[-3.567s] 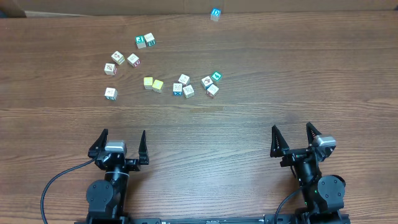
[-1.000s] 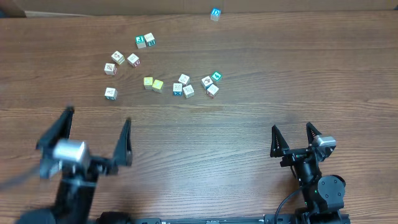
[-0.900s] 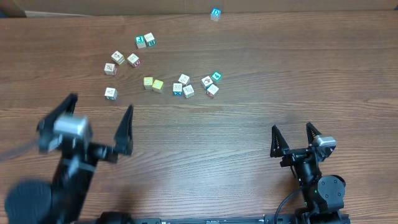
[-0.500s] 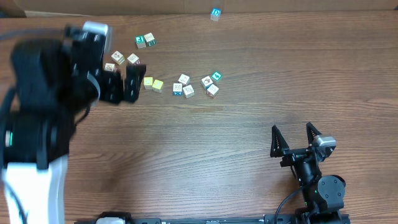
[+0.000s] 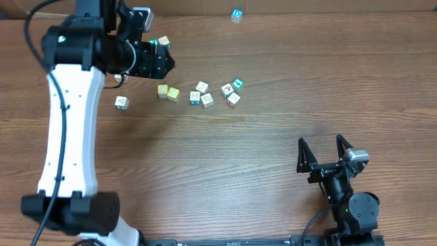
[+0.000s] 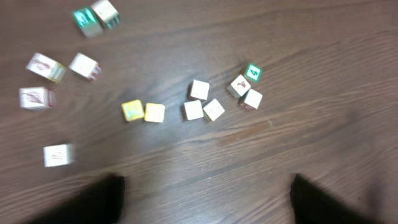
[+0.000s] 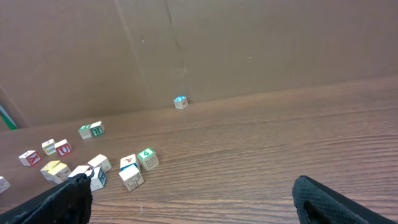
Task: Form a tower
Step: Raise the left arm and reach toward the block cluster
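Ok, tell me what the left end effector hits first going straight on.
Probably bare table, just short of the two yellow cubes; depth is hard to judge from its tilt.

Dark wood-grain table [image 5: 259, 150] — plain brown cardboard backdrop [image 7: 261, 43] along far edge, even light.

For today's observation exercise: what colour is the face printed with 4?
Green: the 4 cube, best in left wrist view.

A lone cube stands behind the loose cubes [image 5: 202, 87]
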Robot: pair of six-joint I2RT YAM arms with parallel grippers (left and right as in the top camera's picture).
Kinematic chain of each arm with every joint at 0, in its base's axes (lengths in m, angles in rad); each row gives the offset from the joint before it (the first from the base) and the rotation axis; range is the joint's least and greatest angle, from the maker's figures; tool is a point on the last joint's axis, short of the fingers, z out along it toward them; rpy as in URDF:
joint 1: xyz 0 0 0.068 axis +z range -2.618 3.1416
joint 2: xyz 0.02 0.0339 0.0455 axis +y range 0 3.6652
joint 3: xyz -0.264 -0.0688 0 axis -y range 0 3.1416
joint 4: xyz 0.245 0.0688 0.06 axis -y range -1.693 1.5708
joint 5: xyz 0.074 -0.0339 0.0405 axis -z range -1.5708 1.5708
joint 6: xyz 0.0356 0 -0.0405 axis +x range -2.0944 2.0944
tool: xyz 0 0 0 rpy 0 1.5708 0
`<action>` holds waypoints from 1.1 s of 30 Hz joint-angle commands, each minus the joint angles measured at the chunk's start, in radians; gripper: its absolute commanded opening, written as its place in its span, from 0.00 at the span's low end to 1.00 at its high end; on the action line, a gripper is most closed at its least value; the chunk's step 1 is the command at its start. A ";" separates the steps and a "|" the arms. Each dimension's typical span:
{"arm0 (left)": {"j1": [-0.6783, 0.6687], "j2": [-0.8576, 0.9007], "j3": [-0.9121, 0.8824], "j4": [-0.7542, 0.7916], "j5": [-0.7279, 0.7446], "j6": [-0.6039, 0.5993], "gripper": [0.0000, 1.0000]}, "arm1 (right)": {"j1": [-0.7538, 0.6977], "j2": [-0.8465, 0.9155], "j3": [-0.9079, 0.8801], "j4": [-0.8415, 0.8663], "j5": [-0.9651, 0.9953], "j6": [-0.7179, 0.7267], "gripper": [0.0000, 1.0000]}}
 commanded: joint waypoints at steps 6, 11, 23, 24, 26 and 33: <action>-0.013 0.106 0.026 0.011 0.148 -0.007 0.04 | -0.003 -0.012 -0.010 0.005 0.000 0.005 1.00; -0.032 0.153 0.026 0.030 0.145 -0.069 0.04 | -0.003 -0.012 -0.010 0.005 0.000 0.005 1.00; -0.126 0.238 0.026 0.099 0.028 -0.224 0.04 | -0.003 -0.012 -0.010 0.005 0.000 0.005 1.00; -0.137 0.244 0.026 0.101 -0.013 -0.256 0.04 | -0.003 -0.012 -0.010 0.005 0.000 0.005 1.00; -0.160 0.251 0.026 0.102 -0.079 -0.307 0.04 | -0.003 -0.012 -0.010 0.005 0.000 0.005 1.00; -0.232 0.262 0.024 0.133 -0.243 -0.389 0.04 | -0.003 -0.012 -0.010 0.005 0.000 0.005 1.00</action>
